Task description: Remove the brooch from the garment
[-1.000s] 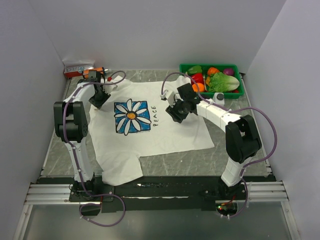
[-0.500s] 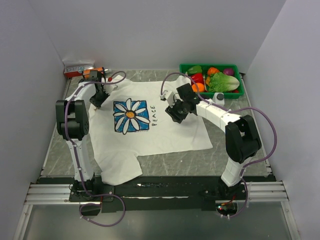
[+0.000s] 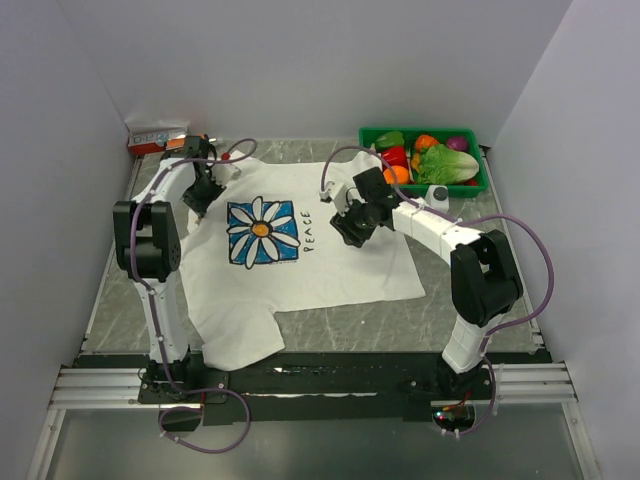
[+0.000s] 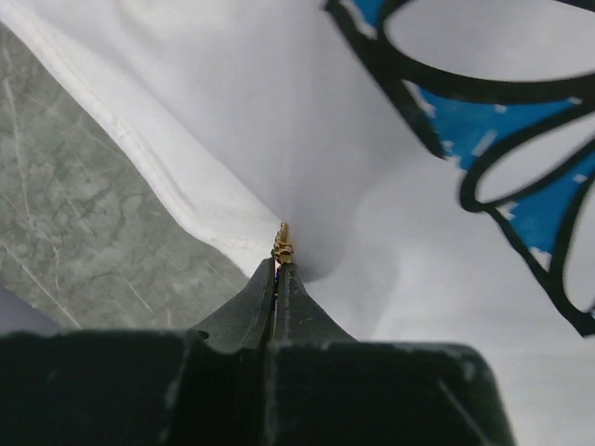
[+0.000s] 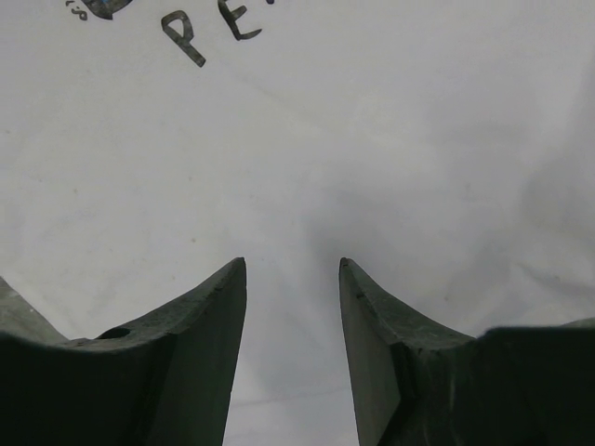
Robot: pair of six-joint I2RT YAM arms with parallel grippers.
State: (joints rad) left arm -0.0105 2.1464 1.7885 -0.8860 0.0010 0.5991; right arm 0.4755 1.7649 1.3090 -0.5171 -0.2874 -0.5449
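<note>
The white T-shirt (image 3: pixel 330 265) lies flat on the table, with its blue square, daisy and "PEACE" print. My left gripper (image 3: pixel 198 195) is at the shirt's neckline edge. In the left wrist view it (image 4: pixel 278 263) is shut on the tiny gold brooch (image 4: pixel 283 243), which pokes out at the fingertips and still touches the cloth (image 4: pixel 372 186), pulling it into a small peak. My right gripper (image 3: pixel 350 228) is open and hovers over the shirt right of the word "PEACE". In the right wrist view its fingers (image 5: pixel 290 265) are above plain white cloth (image 5: pixel 372 139).
A green bin (image 3: pixel 478 182) of toy vegetables stands at the back right, just behind my right arm. A small red and white box (image 3: pixel 155 135) lies at the back left corner. Grey walls close in the table on three sides.
My left gripper has moved slightly up and right at the neckline edge, and the shirt's left side has shifted with it. The right arm has stayed in place.
</note>
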